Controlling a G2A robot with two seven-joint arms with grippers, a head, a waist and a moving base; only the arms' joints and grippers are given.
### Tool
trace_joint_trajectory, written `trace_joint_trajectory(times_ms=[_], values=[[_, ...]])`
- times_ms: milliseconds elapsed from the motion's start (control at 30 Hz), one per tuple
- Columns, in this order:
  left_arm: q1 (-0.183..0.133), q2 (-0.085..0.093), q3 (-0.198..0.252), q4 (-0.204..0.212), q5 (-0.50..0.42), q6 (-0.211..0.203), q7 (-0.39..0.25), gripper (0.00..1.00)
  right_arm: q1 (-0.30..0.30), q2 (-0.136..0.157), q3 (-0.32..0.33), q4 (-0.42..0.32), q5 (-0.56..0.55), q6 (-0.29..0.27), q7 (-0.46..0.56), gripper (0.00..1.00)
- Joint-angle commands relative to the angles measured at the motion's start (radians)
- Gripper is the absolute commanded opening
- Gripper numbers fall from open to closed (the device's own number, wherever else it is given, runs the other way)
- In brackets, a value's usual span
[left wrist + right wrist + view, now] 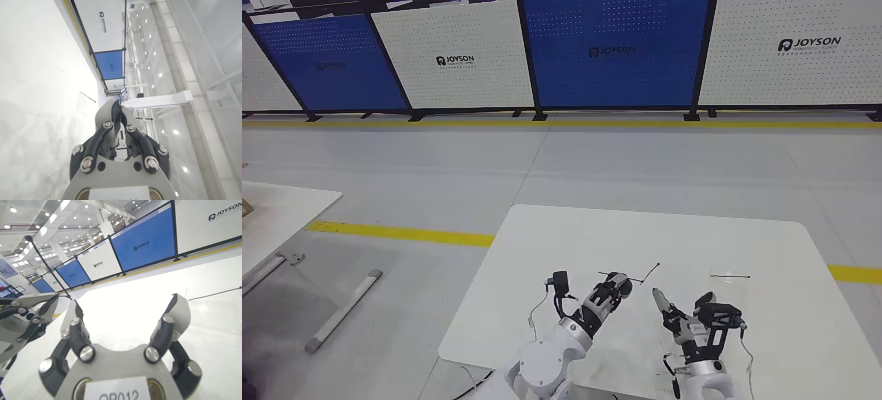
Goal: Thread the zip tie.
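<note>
My left gripper (620,285) (120,105) (56,295) is shut on a thin black zip tie (640,273) (45,264), held over the near middle of the white table (662,235). The tie sticks out from the fingertips with its head end up in the air. My right gripper (680,298) (125,300) stands open just to the right of it with nothing between its fingers (75,308); one fingertip is close to the tie's lower end. A second black zip tie (730,276) (88,97) (213,293) lies flat on the table, farther right.
The table's far edge (652,208) borders open floor with a yellow line (402,233). A second white table (282,215) stands at the left. Blue and white fence panels (612,50) close off the back.
</note>
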Motion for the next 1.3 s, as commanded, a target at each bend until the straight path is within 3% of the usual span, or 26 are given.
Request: trace_joint_trajectory(times_ms=[0,233,367,633,767,800,833,900,933,1100,1267], values=[[0.0,0.0,0.0,0.0,0.0,0.0,0.0,0.0,0.0,0.0,0.0,0.0,0.0,0.0,0.0,1.0],[0.001,-0.005,-0.002,-0.006,-0.023,-0.011,0.045,0.0,0.046,0.001,0.002,0.053,-0.056,0.005,0.073,1.0],[0.0,-0.007,0.004,-0.014,0.013,-0.011,0.081,0.0,0.082,0.0,-0.039,0.087,-0.167,0.003,0.154,1.0],[0.0,-0.007,0.004,-0.01,0.011,-0.011,0.08,0.0,0.082,0.0,-0.041,0.085,-0.172,0.006,0.151,1.0],[-0.007,-0.011,0.015,0.001,0.023,-0.01,0.095,0.0,0.088,-0.001,-0.051,0.089,-0.155,-0.049,0.163,1.0],[-0.009,-0.012,0.017,0.004,0.023,-0.011,0.096,0.0,0.094,-0.002,-0.052,0.094,-0.157,-0.041,0.163,1.0],[-0.012,-0.013,0.02,0.007,0.023,-0.012,0.098,0.0,0.102,-0.004,-0.06,0.101,-0.156,-0.044,0.167,0.97],[-0.015,-0.014,0.024,0.012,0.024,-0.012,0.1,0.0,0.112,-0.006,-0.065,0.11,-0.148,-0.049,0.167,0.6],[-0.017,-0.015,0.026,0.015,0.025,-0.011,0.101,0.0,0.117,-0.008,-0.069,0.114,-0.146,-0.05,0.165,0.47],[-0.019,-0.018,0.034,0.017,0.033,-0.001,0.108,0.0,0.131,-0.006,-0.063,0.118,-0.101,-0.143,0.18,0.46],[-0.019,-0.021,0.043,0.022,0.037,0.01,0.111,0.0,0.135,-0.002,-0.034,0.116,-0.059,-0.194,0.185,0.41]])
